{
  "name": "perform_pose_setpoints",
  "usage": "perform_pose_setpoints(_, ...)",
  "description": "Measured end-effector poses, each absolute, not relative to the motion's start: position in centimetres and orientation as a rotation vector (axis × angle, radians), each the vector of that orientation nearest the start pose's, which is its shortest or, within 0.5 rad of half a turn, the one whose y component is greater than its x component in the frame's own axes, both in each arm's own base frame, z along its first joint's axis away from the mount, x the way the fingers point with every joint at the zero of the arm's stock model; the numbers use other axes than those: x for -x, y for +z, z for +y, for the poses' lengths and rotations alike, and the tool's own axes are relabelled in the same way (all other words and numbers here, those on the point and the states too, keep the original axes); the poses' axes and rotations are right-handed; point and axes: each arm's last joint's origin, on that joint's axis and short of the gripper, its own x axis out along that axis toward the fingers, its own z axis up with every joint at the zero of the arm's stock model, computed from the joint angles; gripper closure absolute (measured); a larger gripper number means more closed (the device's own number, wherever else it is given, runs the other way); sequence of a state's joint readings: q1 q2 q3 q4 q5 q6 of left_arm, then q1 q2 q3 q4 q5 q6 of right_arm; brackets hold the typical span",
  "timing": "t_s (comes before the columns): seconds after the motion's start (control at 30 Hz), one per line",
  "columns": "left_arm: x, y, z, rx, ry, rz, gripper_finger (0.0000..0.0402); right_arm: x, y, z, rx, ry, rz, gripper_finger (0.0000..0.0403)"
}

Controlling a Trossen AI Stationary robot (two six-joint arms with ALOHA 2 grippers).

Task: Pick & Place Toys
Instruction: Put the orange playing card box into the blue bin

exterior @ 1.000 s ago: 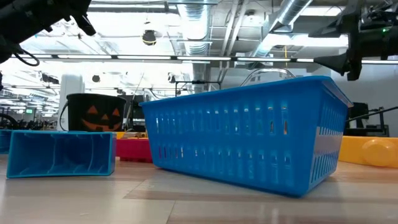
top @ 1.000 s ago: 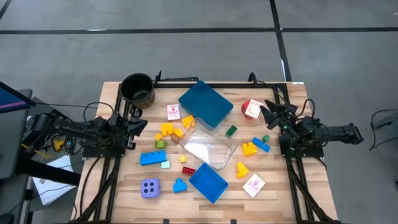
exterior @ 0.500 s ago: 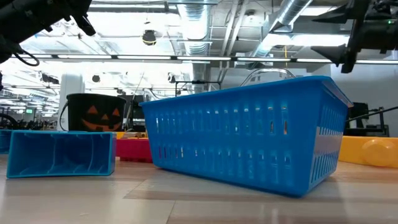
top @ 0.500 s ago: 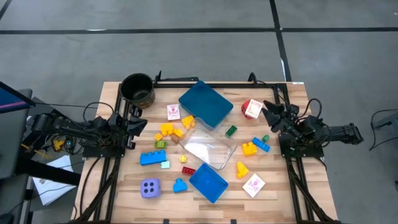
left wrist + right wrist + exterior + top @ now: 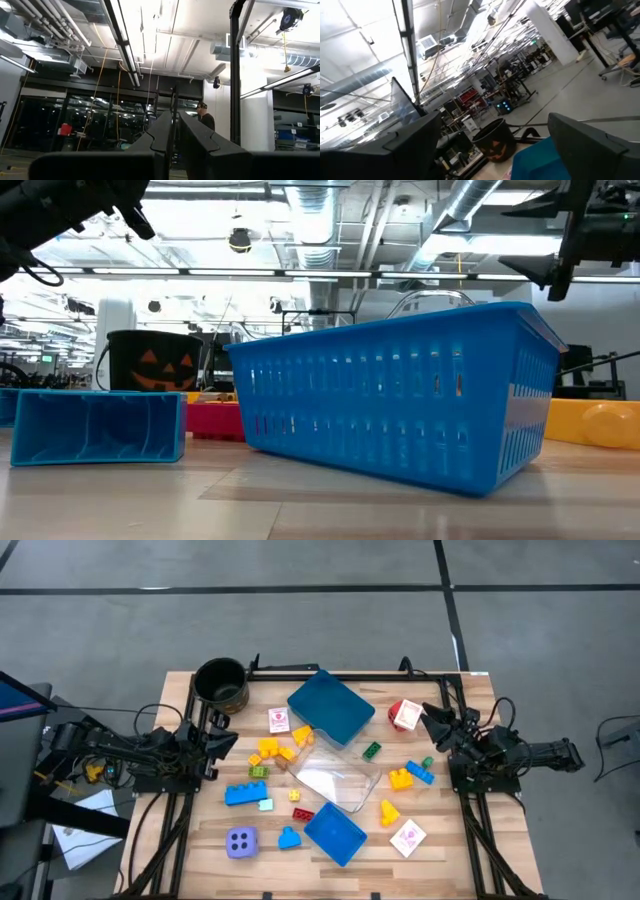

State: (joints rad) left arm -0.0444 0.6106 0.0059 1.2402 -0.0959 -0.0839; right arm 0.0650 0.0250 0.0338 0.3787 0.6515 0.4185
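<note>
The surface (image 5: 200, 840) is pale wood planks with a smooth, soft shine. The bricks (image 5: 239, 794) are shiny hard plastic. The blue trays (image 5: 330, 705) are plastic too, and the low view shows one with slotted walls (image 5: 400, 405). A clear tray (image 5: 335, 780) looks glassy. The cards (image 5: 408, 838) look like paper. The pot (image 5: 222, 686) is dark and dull.

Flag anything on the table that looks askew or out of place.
The two blue trays sit skewed to the table edges, a clear container between them. The bricks, dice and cards lie scattered around them, none visibly in a tray.
</note>
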Motion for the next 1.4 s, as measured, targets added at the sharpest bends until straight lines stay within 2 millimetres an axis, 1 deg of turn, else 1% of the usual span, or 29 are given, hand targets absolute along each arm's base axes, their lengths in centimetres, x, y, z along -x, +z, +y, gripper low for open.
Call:
perform_pose_setpoints(0.13,-11.7,22.2,-0.2,0.081,0.047,-0.632,0.0368,-8.5,20.7,-1.2,-0.543,-0.496,-0.493,0.007)
perform_pose_setpoints(0.3,-11.7,22.2,-0.4,0.056,-0.01,-0.636,0.0368,-8.5,20.7,-1.2,-0.541,-0.496,-0.488,0.0094)
perform_pose_setpoints(0.5,-11.6,22.4,-0.5,0.044,-0.042,-0.651,0.0368,-8.6,20.8,-1.1,-0.532,-0.445,-0.476,0.0096)
perform_pose_setpoints(0.6,-11.6,22.4,-0.5,0.039,-0.055,-0.654,0.0366,-8.5,21.7,-0.9,-0.512,-0.387,-0.468,0.0096)
perform_pose_setpoints(0.67,-11.6,22.6,-0.6,0.036,-0.065,-0.658,0.0356,-8.5,22.4,-0.9,-0.481,-0.369,-0.439,0.0096)
perform_pose_setpoints(0.73,-11.7,23.1,-0.6,0.025,-0.095,-0.675,0.0338,-8.6,23.0,-0.8,-0.443,-0.368,-0.388,0.0096)
perform_pose_setpoints(0.83,-11.7,23.7,-0.8,0.007,-0.135,-0.694,0.0299,-9.2,23.5,-0.8,-0.384,-0.385,-0.286,0.0096)
perform_pose_setpoints(0.97,-11.7,24.0,-0.9,-0.026,-0.151,-0.708,0.023,-10.6,24.0,-0.7,-0.296,-0.418,-0.121,0.0096)
perform_pose_setpoints(1.03,-11.7,24.1,-0.9,-0.047,-0.142,-0.713,0.0189,-11.6,24.1,-0.7,-0.206,-0.455,-0.027,0.0096)
perform_pose_setpoints(1.13,-11.7,24.2,-0.8,-0.112,-0.095,-0.723,0.0131,-13.0,23.8,-0.7,-0.024,-0.521,0.135,0.0096)
perform_pose_setpoints(1.23,-11.7,24.3,-0.6,-0.162,-0.011,-0.723,0.0086,-14.2,23.1,-0.8,0.148,-0.584,0.326,0.0096)
perform_pose_setpoints(1.33,-11.8,24.2,-0.5,-0.176,0.035,-0.708,0.0058,-15.4,22.5,-0.9,0.227,-0.643,0.497,0.0096)
perform_pose_setpoints(1.4,-11.9,24.0,-0.5,-0.175,0.037,-0.686,0.0048,-15.8,21.6,-0.9,0.265,-0.663,0.614,0.0096)
